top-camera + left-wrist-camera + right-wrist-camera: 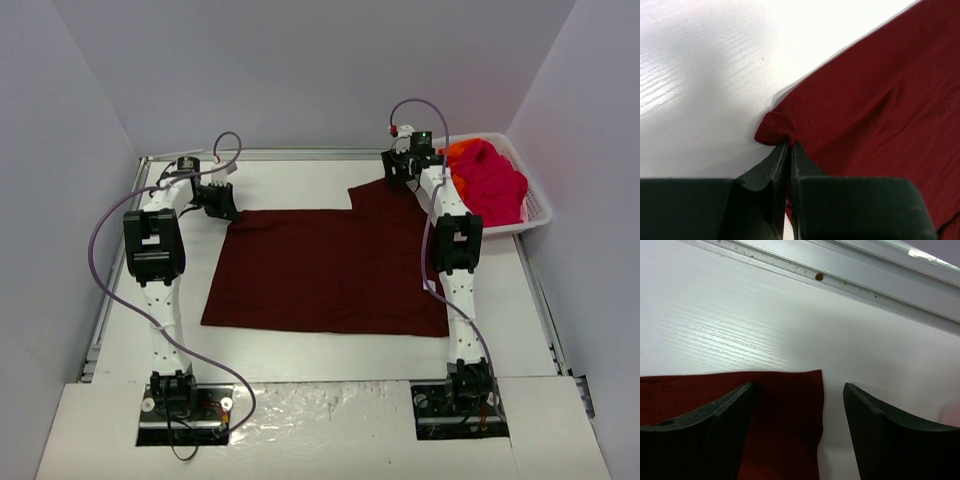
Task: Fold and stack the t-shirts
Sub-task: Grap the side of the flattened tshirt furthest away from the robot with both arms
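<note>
Maroon shirt point(330, 270) lies spread flat on the white surface point(300, 180) between the two arms. It is roughly rectangular, with one flap jutting out at its far right corner.

Left tool point(790, 146): we see its fingers together, clamped on the shirt's far left corner. The cloth bunches into a small fold right at the fingertips.

Right tool point(798, 386): fingers apart, nothing held. It sits low over the far right flap. One finger is above the cloth just inside the corner and the other is above bare surface beside it. We cannot tell whether either finger touches down.

A pink shirt point(492, 180) and an orange shirt point(460, 150) lie heaped in the white basket point(535, 210) at the far right, apart from the maroon one.
</note>
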Tool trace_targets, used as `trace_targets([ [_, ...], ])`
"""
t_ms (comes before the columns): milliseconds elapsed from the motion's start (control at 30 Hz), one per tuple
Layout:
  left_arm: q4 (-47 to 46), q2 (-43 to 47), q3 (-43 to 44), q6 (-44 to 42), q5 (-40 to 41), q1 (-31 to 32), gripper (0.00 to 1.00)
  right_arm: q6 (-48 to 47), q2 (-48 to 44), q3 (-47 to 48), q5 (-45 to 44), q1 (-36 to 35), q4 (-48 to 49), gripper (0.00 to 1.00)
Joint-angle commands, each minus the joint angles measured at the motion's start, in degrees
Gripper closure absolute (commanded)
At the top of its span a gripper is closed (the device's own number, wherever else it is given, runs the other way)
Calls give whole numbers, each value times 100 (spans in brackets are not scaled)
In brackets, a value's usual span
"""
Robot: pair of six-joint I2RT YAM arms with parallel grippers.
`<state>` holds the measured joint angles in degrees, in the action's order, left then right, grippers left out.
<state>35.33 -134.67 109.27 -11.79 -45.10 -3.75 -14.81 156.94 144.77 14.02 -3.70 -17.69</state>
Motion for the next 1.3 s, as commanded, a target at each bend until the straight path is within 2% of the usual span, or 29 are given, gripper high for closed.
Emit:
trace_targets([
  [0, 167, 152, -161, -148, 256, 102, 98, 452, 222, 288, 276, 89, 20, 34],
  [400, 141, 143, -196, -95, 239, 155, 98, 1393, 477, 315, 1366, 344, 47, 37],
  [500, 149, 125, -196, -95, 239, 164, 98, 1481, 478, 306, 1594, 520, 82, 42],
  [667, 149, 117, -187, -95, 248, 164, 98, 1472, 477, 262, 1727, 529, 73, 58],
  [800, 158, 99, -196, -104, 256, 164, 98, 1472, 469, 245, 1727, 529, 73, 60],
  [933, 149, 81, -205, -104, 230, 164, 98, 1481, 469, 227, 1736, 511, 64, 69],
  [1267, 158, 46, -170, -95, 169, 164, 97, 1305, 390, 95, 1709, 406, -59, 76],
])
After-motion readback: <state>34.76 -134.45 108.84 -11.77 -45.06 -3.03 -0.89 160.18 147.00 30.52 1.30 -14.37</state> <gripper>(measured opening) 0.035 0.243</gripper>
